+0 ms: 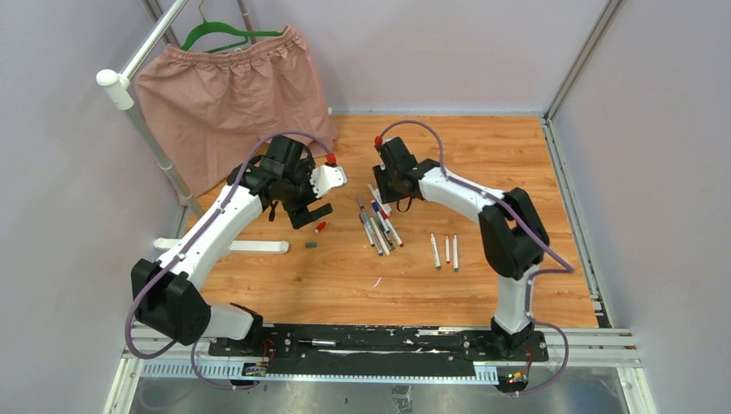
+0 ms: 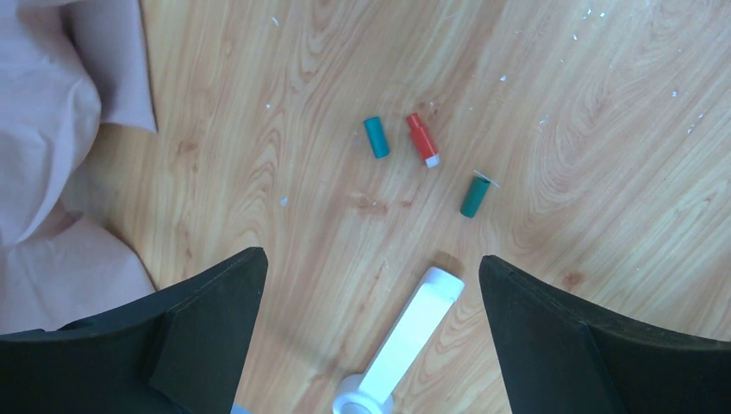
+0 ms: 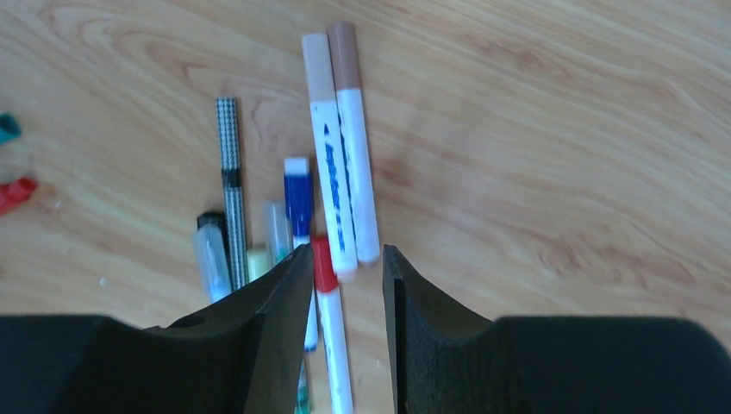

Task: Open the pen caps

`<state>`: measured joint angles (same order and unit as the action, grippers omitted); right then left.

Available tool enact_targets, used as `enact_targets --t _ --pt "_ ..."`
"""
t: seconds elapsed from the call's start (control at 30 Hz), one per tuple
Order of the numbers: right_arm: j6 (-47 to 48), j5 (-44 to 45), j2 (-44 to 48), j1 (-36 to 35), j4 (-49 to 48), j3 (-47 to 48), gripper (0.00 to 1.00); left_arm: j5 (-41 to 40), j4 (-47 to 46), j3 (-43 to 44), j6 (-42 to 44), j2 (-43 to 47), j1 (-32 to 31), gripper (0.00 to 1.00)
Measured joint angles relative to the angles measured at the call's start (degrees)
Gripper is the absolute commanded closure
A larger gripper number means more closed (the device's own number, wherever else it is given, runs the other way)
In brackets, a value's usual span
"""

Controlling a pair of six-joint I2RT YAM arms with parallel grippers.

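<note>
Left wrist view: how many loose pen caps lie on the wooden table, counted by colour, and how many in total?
green caps: 2
red cap: 1
total: 3

Bright, even light is falling from overhead in all three views, and the wooden tabletop (image 1: 517, 155) is carrying only soft, pale shadows beneath the arms. In the top view the metal sheet (image 1: 345, 395) at the near edge is giving off a dull sheen. The left wrist view is rendering the red cap (image 2: 422, 139) and the two teal caps (image 2: 376, 137) crisply, while the left gripper's black fingers (image 2: 203, 323) are reading as dark, nearly featureless shapes. In the right wrist view the pens (image 3: 332, 155) are looking slightly soft, and the right gripper's fingers (image 3: 259, 336) are blurring along their near edges.
</note>
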<state>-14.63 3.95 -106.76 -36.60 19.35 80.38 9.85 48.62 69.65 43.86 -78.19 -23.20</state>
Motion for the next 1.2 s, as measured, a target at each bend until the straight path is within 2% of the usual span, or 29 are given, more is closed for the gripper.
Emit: enact_targets --t 0.23,0.47,0.93,1.2 --pt "2.6 -1.4 -12.5 0.1 2.5 10.7 0.67 -0.7 2.3 0.5 -3.4 3.0 0.6 0.0" --pt "2.8 -2.2 -14.0 1.2 3.4 14.0 0.73 -1.4 3.4 1.8 -7.0 3.3 0.6 0.0" --pt "3.4 -5.4 -17.6 2.4 3.5 15.0 0.69 -2.7 3.8 1.8 -7.8 3.0 0.6 0.0" --pt "3.8 -5.4 -17.4 2.4 2.3 13.9 0.72 -4.0 3.8 1.8 -7.4 2.3 0.6 0.0"
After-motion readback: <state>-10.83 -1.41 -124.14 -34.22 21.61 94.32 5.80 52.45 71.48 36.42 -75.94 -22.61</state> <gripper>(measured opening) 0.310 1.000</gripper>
